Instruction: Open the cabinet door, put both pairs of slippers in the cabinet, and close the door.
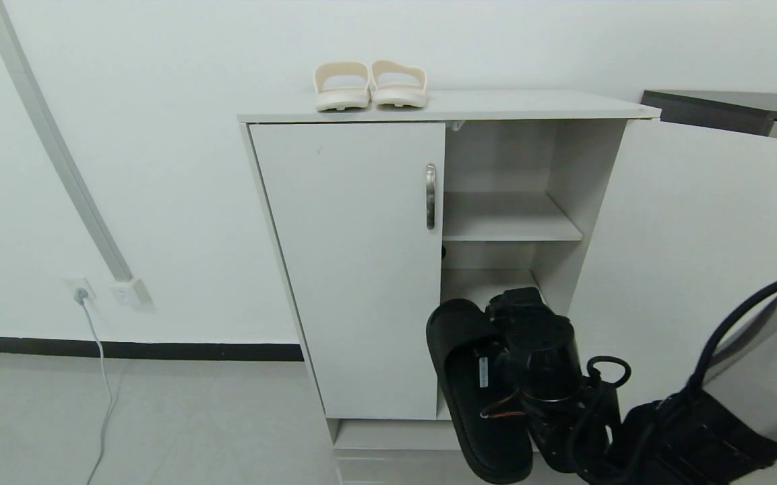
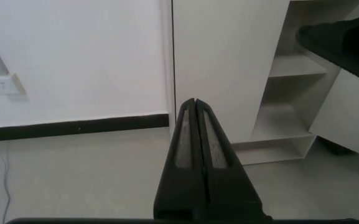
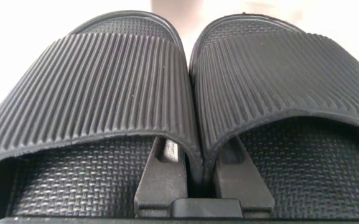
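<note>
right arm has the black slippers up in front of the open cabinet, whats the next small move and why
Probably ease the right gripper forward to carry the black slippers onto the lower shelf. The right door stands open, the pair is held just in front of the opening, and that shelf shows just beyond their toes.

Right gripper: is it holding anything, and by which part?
Yes: the right gripper holds the black slippers as a pair, one finger under each strap, pinching their adjoining inner sides together. The left gripper is shut on nothing.
</note>
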